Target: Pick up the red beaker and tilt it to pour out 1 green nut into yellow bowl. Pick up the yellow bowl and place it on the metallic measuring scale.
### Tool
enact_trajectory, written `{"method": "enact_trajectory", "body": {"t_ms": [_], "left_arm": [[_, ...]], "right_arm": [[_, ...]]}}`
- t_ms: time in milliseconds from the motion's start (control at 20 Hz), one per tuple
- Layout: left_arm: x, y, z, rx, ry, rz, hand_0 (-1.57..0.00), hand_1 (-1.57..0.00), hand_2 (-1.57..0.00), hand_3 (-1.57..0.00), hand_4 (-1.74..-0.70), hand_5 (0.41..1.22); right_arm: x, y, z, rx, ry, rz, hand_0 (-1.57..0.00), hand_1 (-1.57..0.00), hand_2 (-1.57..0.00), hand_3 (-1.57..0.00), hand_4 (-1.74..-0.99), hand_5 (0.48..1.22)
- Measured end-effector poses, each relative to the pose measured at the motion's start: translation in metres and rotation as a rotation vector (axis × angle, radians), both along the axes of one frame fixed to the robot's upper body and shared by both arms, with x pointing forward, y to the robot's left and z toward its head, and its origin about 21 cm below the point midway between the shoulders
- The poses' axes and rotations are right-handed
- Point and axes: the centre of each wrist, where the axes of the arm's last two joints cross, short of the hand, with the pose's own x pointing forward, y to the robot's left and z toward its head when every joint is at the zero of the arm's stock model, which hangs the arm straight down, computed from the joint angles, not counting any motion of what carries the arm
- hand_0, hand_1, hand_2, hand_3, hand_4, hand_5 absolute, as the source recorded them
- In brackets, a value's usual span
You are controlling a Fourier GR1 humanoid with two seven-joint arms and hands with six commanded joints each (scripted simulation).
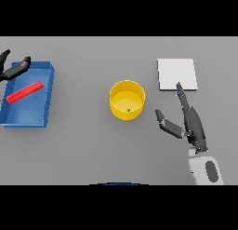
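Note:
The yellow bowl stands upright at the table's middle with one green nut inside. The red beaker lies on its side in a blue tray at the left. The metallic scale is a flat pale square at the back right. My right hand is open, right of the bowl and apart from it, fingers pointing towards the scale's near edge. My left hand is open above the tray's far left corner, holding nothing.
The blue tray's walls rise around the beaker at the table's left edge. Bare grey table lies between the tray, the bowl and the scale.

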Motion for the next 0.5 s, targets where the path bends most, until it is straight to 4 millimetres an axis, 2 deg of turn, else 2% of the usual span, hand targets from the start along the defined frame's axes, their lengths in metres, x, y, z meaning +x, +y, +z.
{"method": "enact_trajectory", "body": {"t_ms": [50,150,250,500], "left_arm": [[-0.001,0.000,-0.003,-0.019,-0.021,-0.009,-0.04,-0.04,-0.03,-0.04,-0.78,0.644],[-0.001,-0.003,-0.004,-0.056,-0.053,-0.013,-0.03,-0.02,-0.02,-0.02,-0.79,0.657],[-0.004,-0.007,-0.002,-0.078,-0.070,-0.027,-0.02,-0.01,-0.01,-0.01,-0.80,0.666],[-0.004,-0.012,-0.007,-0.091,-0.049,-0.020,0.00,0.00,0.00,0.00,-0.81,0.688]], "right_arm": [[0.002,0.002,0.003,-0.021,-0.003,0.025,0.00,0.00,0.00,0.00,-1.087,0.649],[0.007,0.006,0.007,-0.091,-0.030,0.136,0.00,0.00,0.00,0.00,-1.088,0.665],[0.020,0.000,0.016,-0.246,-0.014,0.198,0.00,0.00,0.00,0.00,-1.122,0.649],[0.049,0.016,0.040,-0.648,-0.088,0.370,0.00,0.00,0.00,0.00,-1.150,0.630]]}}
